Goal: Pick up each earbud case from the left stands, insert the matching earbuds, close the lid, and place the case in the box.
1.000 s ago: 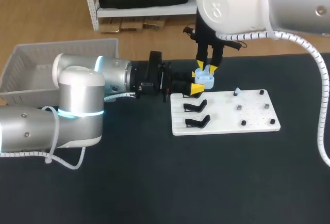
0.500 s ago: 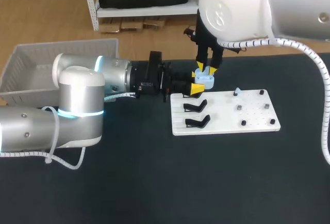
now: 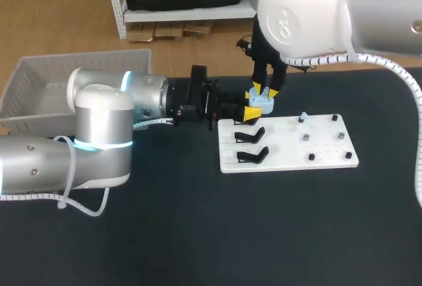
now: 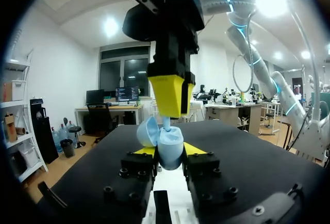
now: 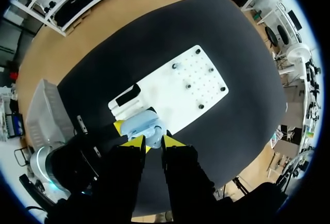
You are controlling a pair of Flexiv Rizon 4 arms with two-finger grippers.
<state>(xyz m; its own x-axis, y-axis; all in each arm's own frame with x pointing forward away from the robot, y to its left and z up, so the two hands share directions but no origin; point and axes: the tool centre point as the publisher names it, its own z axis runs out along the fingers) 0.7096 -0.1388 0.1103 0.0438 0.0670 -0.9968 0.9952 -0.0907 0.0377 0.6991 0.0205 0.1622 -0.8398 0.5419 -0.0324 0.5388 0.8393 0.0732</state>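
Observation:
A light blue earbud case (image 3: 264,102) with its lid (image 4: 146,131) swung open hangs just off the white board's (image 3: 290,142) far left corner. My left gripper (image 3: 253,111) reaches in level from the left and is shut on the case (image 4: 169,145), one finger on each side. My right gripper (image 3: 264,92) points straight down over the open case (image 5: 142,126). It is shut on a light blue earbud (image 4: 166,124) whose lower end sits at the case's mouth. A second light blue earbud (image 3: 302,116) stands on the board.
Three empty black stands (image 3: 250,134) (image 3: 252,155) sit on the board's left part, with small dark pegs (image 3: 306,138) to the right. A white basket (image 3: 39,88) stands at the table's far left, behind my left arm.
The right arm's upper links have shifted slightly to the right. Both grippers and the case stay where they were.

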